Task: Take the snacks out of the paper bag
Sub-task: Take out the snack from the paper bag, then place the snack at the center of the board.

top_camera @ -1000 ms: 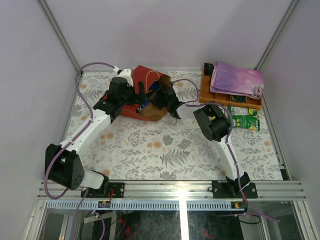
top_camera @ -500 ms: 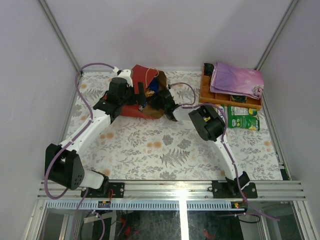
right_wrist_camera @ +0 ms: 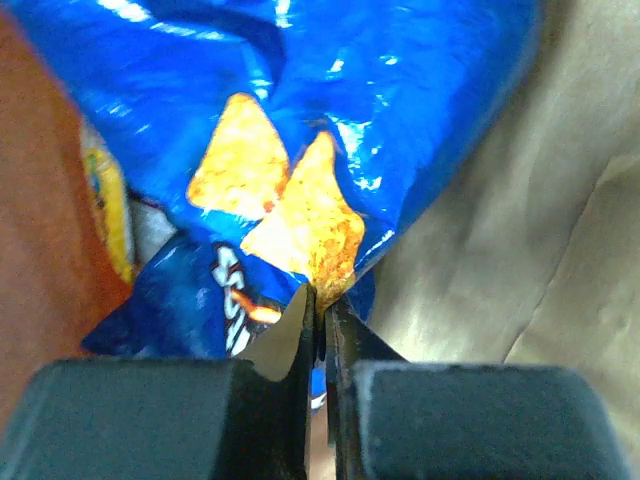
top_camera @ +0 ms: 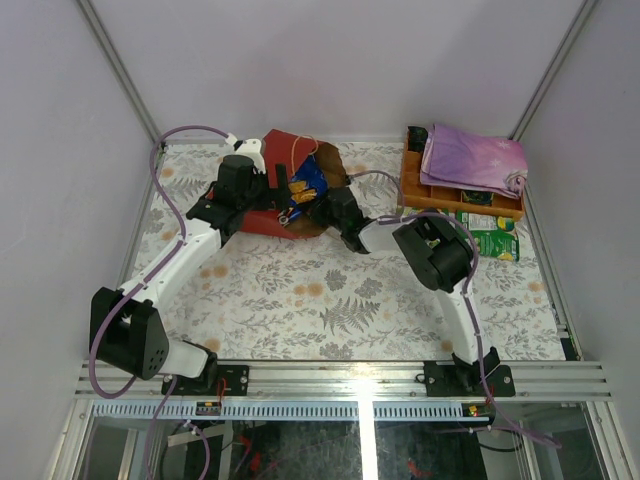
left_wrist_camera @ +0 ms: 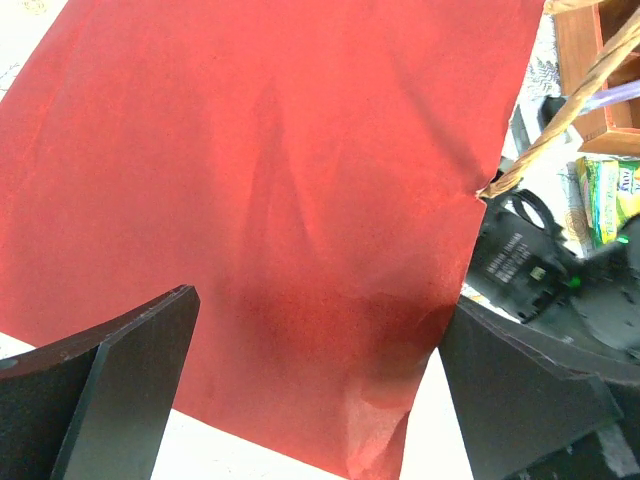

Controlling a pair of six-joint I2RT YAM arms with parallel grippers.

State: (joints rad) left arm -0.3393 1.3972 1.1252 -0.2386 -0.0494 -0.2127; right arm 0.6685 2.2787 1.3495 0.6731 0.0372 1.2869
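Up at the far end of the table (top_camera: 330,290), left of centre, the paper bag (top_camera: 268,150) lies on its side with its mouth toward the right arm. Right wrist cam is the useful one. It shows the right gripper (right_wrist_camera: 322,300) with its jaws pinched together on the bottom edge of the blue chip bag (right_wrist_camera: 330,120). Brown lining sits just beside it, so the chip bag is in the bag's mouth. On the top cam I only get a patch of blue at the opening and no grip detail. Left wrist cam has the left gripper (left_wrist_camera: 318,305) spread wide over the bag's red outside. I can't tell if it's touching. Only the top cam catches the full tray (top_camera: 412,185), with a purple cloth (top_camera: 470,158) on it and a green pack (top_camera: 488,238) on the table just beside it.
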